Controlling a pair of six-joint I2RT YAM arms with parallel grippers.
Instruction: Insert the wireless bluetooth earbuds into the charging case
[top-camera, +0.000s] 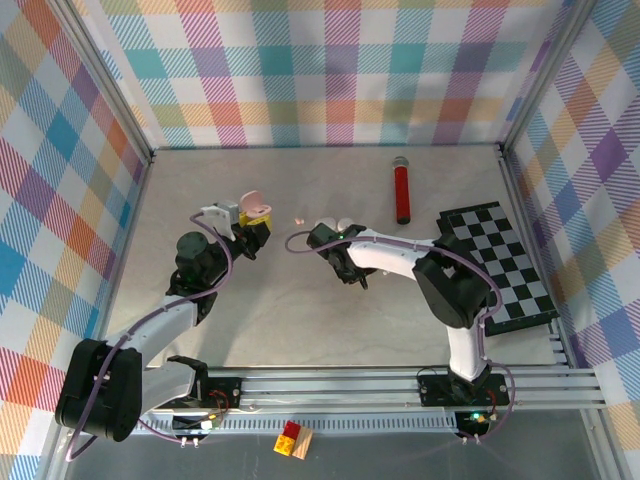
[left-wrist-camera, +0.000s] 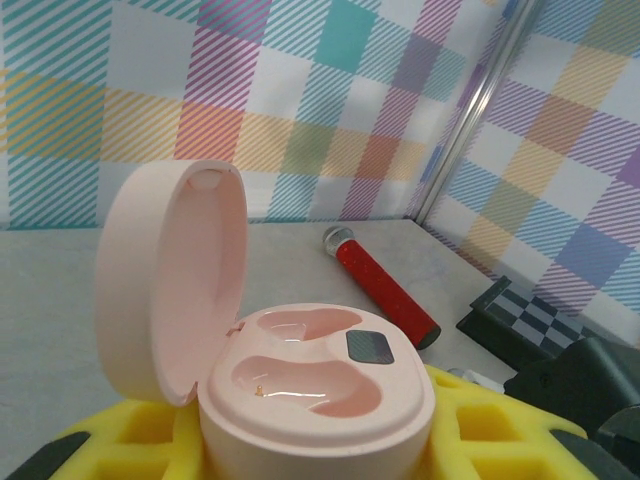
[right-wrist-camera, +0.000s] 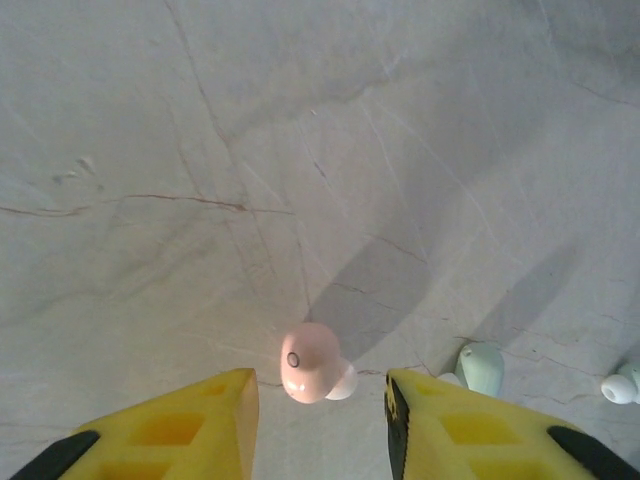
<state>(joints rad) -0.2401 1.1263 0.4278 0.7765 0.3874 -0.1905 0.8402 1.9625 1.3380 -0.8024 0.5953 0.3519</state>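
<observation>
The pink pebble-shaped charging case (left-wrist-camera: 315, 385) stands open, lid tipped up to the left, both sockets empty. My left gripper (left-wrist-camera: 315, 455) is shut on it, yellow pads (left-wrist-camera: 480, 420) against its sides; from above the case (top-camera: 256, 207) sits at the left gripper (top-camera: 250, 230). One pink earbud (right-wrist-camera: 312, 364) lies on the table between the tips of my right gripper (right-wrist-camera: 320, 410), whose yellow fingers (right-wrist-camera: 190, 425) stand open and apart from it. Two pale green-white earbuds (right-wrist-camera: 480, 368) (right-wrist-camera: 620, 385) lie to its right. The right gripper (top-camera: 318, 234) is at table centre.
A red cylinder with a silver cap (top-camera: 402, 190) lies at the back, also in the left wrist view (left-wrist-camera: 385, 290). A black-and-white checkerboard (top-camera: 505, 260) lies at the right. Plaid walls enclose the grey marbled table (top-camera: 300, 310). A small red-yellow block (top-camera: 291, 438) sits beyond the front rail.
</observation>
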